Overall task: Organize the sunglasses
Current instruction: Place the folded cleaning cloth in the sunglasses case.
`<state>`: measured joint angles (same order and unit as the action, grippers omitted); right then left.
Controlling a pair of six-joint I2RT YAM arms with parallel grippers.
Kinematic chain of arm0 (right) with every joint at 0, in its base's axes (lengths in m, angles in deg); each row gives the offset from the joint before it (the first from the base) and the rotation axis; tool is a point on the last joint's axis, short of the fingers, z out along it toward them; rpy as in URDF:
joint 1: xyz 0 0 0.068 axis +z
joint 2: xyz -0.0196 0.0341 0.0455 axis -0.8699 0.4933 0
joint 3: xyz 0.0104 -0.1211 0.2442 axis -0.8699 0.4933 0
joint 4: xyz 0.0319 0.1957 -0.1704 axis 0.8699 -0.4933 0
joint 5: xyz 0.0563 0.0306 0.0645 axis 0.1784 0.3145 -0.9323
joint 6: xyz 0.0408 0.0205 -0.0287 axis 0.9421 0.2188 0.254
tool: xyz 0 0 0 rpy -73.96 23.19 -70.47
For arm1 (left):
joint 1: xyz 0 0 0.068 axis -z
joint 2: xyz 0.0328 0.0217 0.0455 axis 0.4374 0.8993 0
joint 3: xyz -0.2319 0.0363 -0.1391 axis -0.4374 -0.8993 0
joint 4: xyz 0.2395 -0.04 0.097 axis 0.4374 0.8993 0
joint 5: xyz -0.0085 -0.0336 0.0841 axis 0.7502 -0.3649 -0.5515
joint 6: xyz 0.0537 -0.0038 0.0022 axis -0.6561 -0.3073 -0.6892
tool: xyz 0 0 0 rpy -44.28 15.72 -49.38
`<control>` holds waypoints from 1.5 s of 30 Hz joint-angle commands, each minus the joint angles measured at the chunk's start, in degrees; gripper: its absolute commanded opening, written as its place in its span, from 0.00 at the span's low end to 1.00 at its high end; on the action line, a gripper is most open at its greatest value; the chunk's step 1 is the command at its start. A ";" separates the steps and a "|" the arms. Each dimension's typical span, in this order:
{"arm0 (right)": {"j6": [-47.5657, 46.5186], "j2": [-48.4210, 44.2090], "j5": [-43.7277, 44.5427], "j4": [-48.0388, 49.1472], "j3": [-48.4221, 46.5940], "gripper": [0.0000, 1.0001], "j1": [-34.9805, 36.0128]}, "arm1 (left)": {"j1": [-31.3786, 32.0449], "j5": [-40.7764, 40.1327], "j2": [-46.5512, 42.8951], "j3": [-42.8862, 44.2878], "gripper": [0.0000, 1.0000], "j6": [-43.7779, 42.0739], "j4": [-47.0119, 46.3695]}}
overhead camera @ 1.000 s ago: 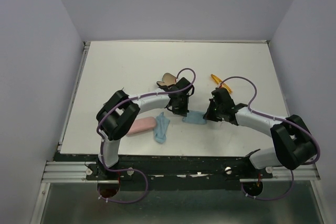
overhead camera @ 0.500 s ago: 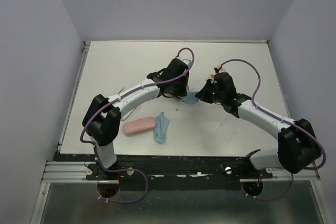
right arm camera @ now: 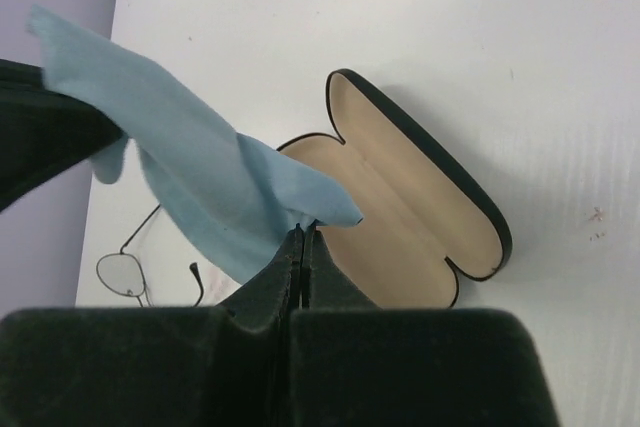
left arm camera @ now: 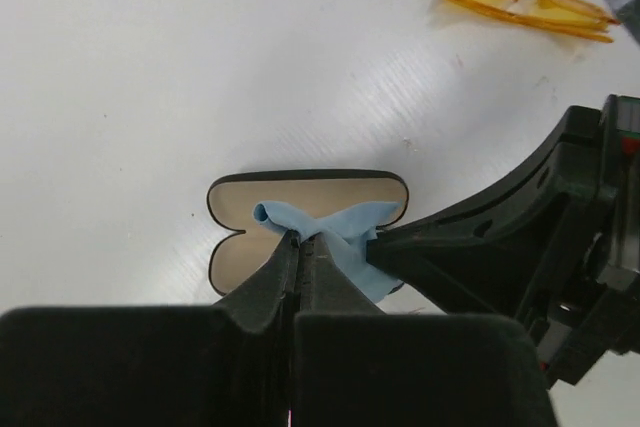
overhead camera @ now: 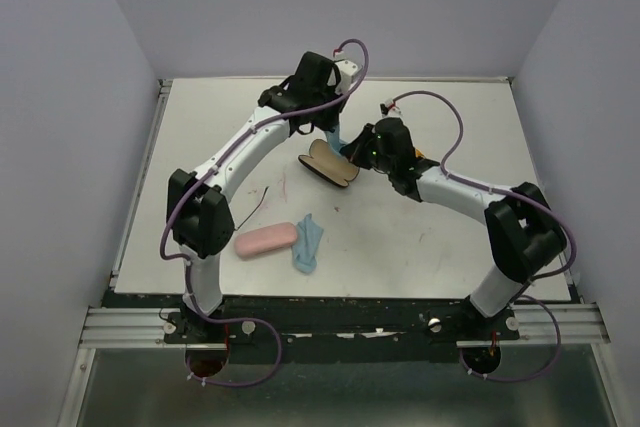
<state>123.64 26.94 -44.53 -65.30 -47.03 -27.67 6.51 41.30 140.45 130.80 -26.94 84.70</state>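
Two items at the left of the table (overhead camera: 450, 237) are recorded as unmoved over the last second: the pink case (overhead camera: 264, 240) and, just beside it, the spare cloth (overhead camera: 308, 243). Wire-framed glasses (right arm camera: 128, 272) are noted lying flat between these and the open case (overhead camera: 328, 164).

The left gripper (left arm camera: 300, 240) is found with its fingers pressed together on one part of a blue cloth (right arm camera: 190, 187). A second ago it was set low over the near middle of the table. It has since been raised and carried toward the back, and the cloth has been lifted with it. The cloth is now held in the air over the open case, whose tan lining is exposed and in which nothing is seen.

The right gripper (right arm camera: 302, 234) is likewise clamped on another part of the same cloth, which is thus spread between the two arms. This arm has also been brought back and inward.

The sunglasses (left arm camera: 555, 13) are seen folded on the table at the right, clear of the case and held by nothing. From above they are largely hidden by the right arm.

It is judged that the cloth is being dealt with first. The sunglasses are not yet handled, and neither gripper is free to take them until the cloth is let go.
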 commanded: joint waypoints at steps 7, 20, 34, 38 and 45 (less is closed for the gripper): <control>4.51 7.76 12.60 2.52 -4.12 0.01 1.59 | -5.81 1.70 8.31 1.57 0.00 -3.57 3.42; 7.95 10.92 14.19 4.45 -2.80 0.01 2.47 | -7.05 5.04 15.26 5.61 0.00 -0.93 3.68; 10.06 12.51 14.71 3.22 -1.05 0.02 2.47 | -7.13 3.72 19.83 7.90 0.00 0.83 5.96; 10.23 12.51 15.51 3.22 -0.61 0.03 2.56 | -7.13 3.10 21.67 9.82 0.00 1.53 7.36; 11.28 13.65 15.24 3.04 0.27 0.06 2.56 | -7.13 1.78 23.44 11.41 0.00 1.97 8.42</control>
<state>133.44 38.74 -31.19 -62.30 -47.96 -25.53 -0.68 44.25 162.66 139.61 -25.76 91.22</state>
